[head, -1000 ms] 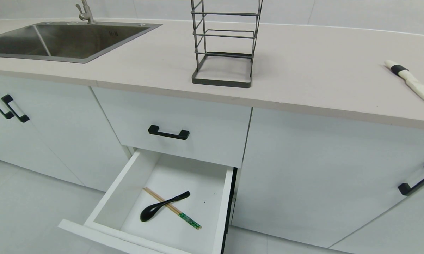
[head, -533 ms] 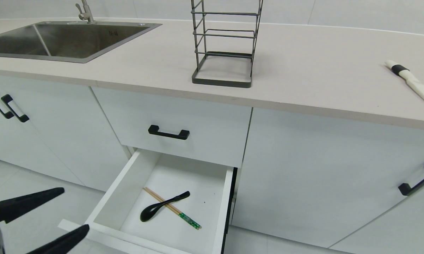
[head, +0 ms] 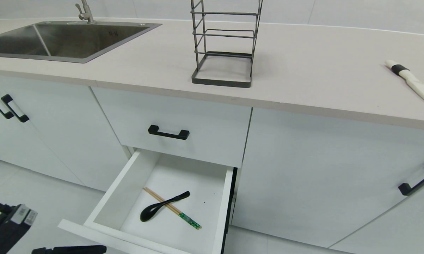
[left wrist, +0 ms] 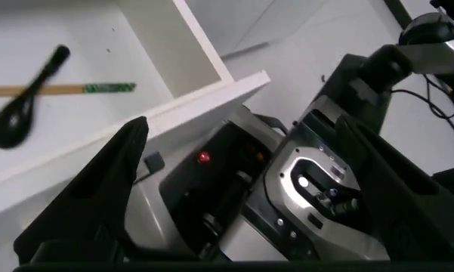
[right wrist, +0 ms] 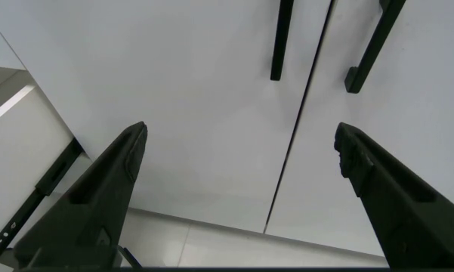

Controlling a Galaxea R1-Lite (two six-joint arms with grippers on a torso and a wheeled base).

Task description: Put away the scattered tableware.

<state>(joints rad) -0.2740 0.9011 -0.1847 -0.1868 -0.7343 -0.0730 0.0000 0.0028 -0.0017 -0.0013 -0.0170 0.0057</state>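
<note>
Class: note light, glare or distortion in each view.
Head view: back edge of the counter bows, lens distortion; the steel sink gleams. Left wrist view: drawer evenly lit. Right wrist view: right gripper dark against pale cabinet doors.

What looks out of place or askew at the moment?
A white knife-like utensil with a black band lies loose on the beige countertop, far right, not yet stored. In the open white drawer, the black spoon lies crosswise over the wooden chopsticks. Nothing looks spilled or damaged.

Black spoon [head: 154, 209] apparently atop chopsticks [head: 178, 212], open drawer [head: 108, 197].
</note>
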